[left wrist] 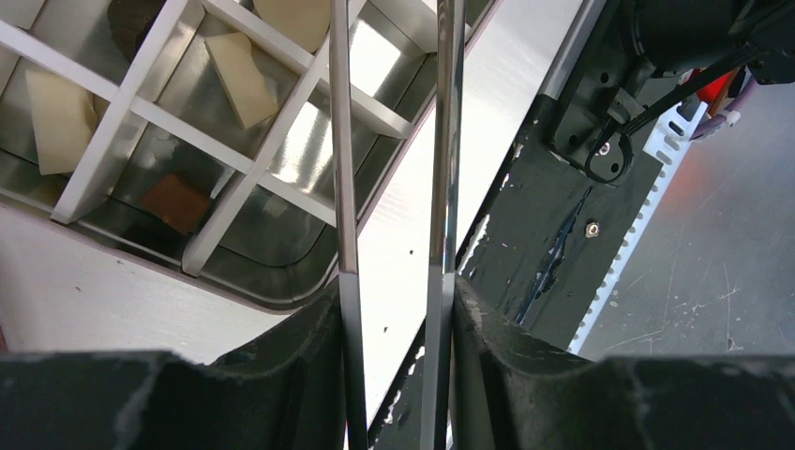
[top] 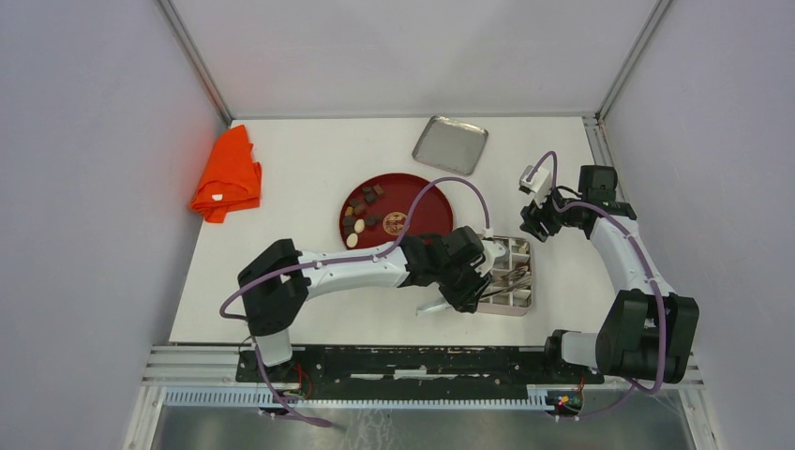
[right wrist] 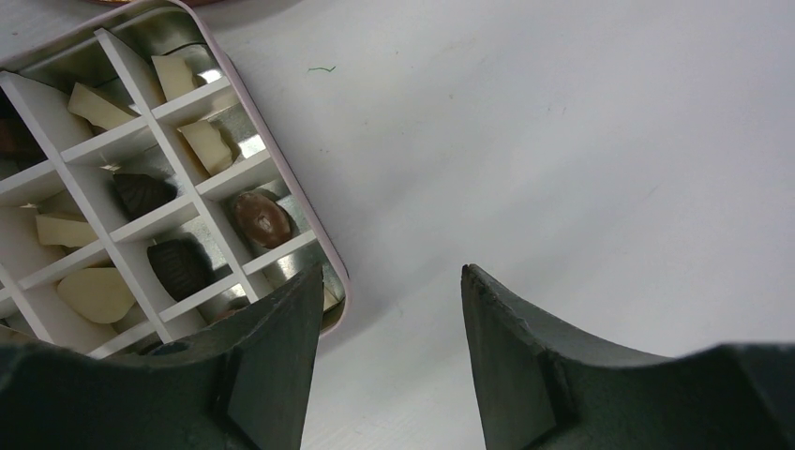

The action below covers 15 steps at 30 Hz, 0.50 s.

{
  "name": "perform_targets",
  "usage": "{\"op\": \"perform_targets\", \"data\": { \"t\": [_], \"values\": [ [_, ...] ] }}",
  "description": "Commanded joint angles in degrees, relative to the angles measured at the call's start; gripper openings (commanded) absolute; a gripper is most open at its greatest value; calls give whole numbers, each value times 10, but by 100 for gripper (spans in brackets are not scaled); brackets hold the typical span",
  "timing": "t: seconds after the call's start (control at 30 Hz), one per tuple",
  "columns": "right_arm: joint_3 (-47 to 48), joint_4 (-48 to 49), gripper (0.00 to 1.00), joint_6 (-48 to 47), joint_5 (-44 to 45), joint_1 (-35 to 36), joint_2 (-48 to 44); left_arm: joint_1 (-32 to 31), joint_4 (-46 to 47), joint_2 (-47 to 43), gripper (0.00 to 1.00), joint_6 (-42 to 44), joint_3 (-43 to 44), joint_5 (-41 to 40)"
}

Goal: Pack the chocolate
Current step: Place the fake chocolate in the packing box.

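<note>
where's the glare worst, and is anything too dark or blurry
Left wrist view: strong glare inside the tin and along the tweezers; the left gripper is a dark mass. Right wrist view: chocolates sharp, the right gripper dark. Top view: even light, faint shadows, no real blur.

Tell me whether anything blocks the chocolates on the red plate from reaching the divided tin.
Nothing visible does: the tin stands open beside the red plate holding the chocolates, and its lid lies off at the far side.
</note>
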Motion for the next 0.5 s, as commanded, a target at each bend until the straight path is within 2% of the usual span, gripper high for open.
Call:
{"op": "perform_targets", "data": {
  "t": [0.0, 0.27, 0.47],
  "values": [
    [1, 2, 62, -2, -4, -2, -4, -3, 11, 0, 43, 6, 28, -3],
    [1, -1, 62, -7, -12, -2, -6, -3, 17, -57, 40, -2, 3, 3],
    [5, -40, 62, -60, -71, -2, 7, -1, -18, -121, 39, -2, -41, -30]
  ]
}}
